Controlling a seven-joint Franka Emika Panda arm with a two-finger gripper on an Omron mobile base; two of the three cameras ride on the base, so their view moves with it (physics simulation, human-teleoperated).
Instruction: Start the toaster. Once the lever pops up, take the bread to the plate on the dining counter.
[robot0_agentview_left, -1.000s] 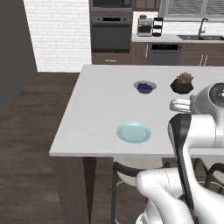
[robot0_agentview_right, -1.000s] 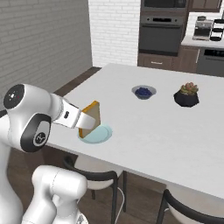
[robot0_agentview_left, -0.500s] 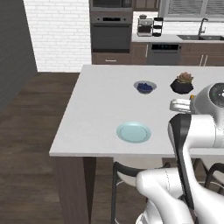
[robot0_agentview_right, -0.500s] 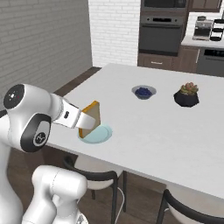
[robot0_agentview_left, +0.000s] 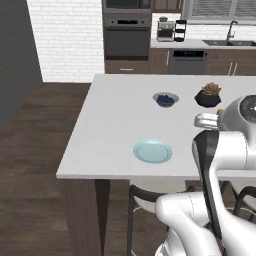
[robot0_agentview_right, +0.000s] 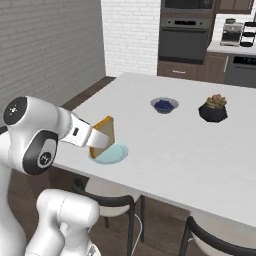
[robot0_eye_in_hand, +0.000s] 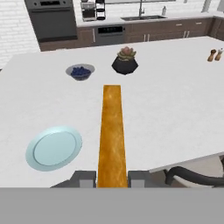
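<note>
Above the near edge of the dining counter (robot0_agentview_right: 200, 145), the gripper (robot0_agentview_right: 95, 140) holds the bread (robot0_agentview_right: 104, 137) on edge, its two fingers clamped on the slice's flat faces; in the hand view the bread (robot0_eye_in_hand: 112, 131) runs as a narrow golden-brown strip straight up from between the finger tips. In the right base view the slice only overlaps the pale blue plate (robot0_agentview_right: 112, 154) in the picture, held in the air beside it, while the hand view puts the plate (robot0_eye_in_hand: 54, 148) off to the left of the bread. Farther back on the counter stand a small bowl of blueberries (robot0_agentview_right: 164, 105) and a dark pot with a succulent (robot0_agentview_right: 213, 109), well apart from the plate. Nothing differs from a second ago: arm, bread, plate and both base views match the earlier frames.
</note>
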